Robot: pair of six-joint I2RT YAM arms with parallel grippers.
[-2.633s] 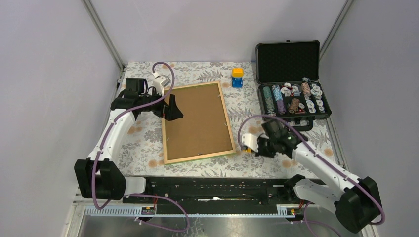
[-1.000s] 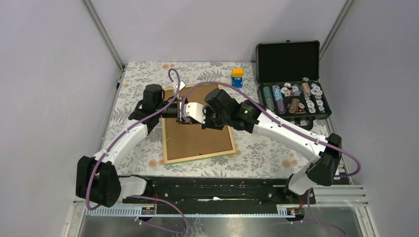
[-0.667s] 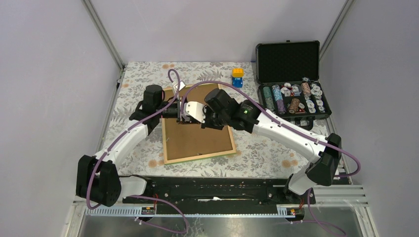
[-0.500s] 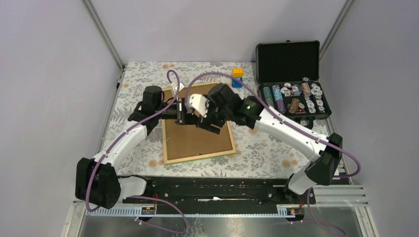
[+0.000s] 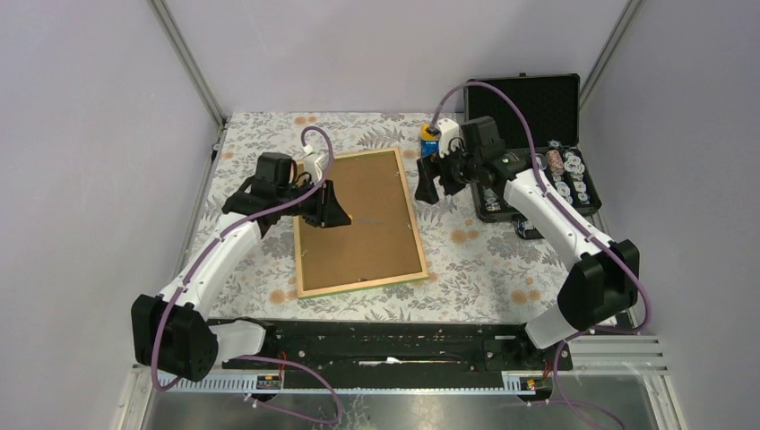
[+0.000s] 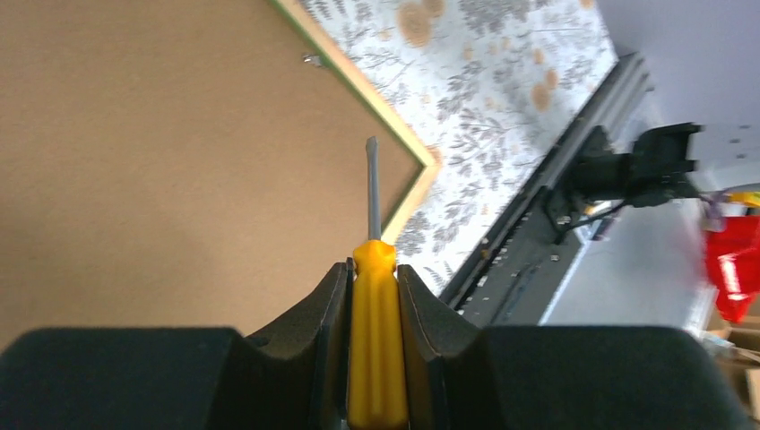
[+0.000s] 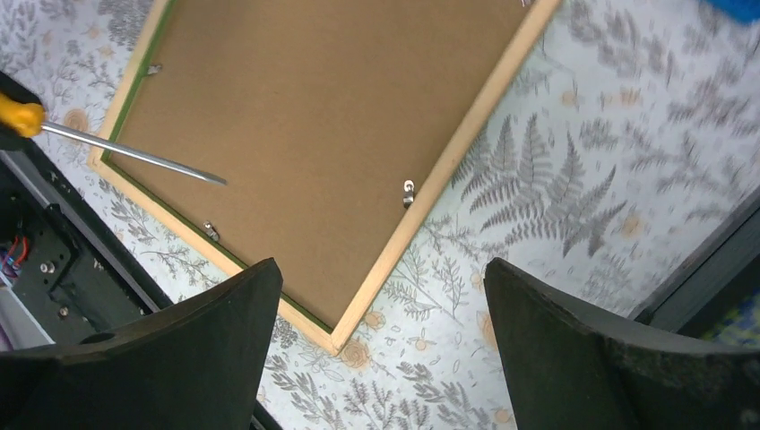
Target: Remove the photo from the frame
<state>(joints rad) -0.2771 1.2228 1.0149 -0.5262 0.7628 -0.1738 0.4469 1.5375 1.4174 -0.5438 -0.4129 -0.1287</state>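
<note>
The frame [image 5: 358, 224] lies face down on the flowered table, brown board back [image 7: 332, 116] up inside its light wood rim [image 6: 394, 98]. The photo is hidden under that board. My left gripper [image 5: 332, 213] hovers over the frame's left part, shut on a yellow-handled screwdriver [image 6: 376, 340]. The screwdriver's thin shaft [image 7: 134, 154] points out over the board. My right gripper [image 5: 432, 182] hangs open and empty above the table, just right of the frame's far right corner. Small metal clips [image 7: 409, 193] sit along the rim.
An open black case [image 5: 529, 94] with poker chips [image 5: 538, 184] stands at the back right, close behind my right arm. A yellow and blue block [image 5: 431, 134] sits by the case, partly behind the right wrist. A black rail [image 5: 385, 345] runs along the near edge.
My right gripper has opened and swung from beside the left gripper over the frame to the back right. The left gripper stays over the frame with the screwdriver in it.
</note>
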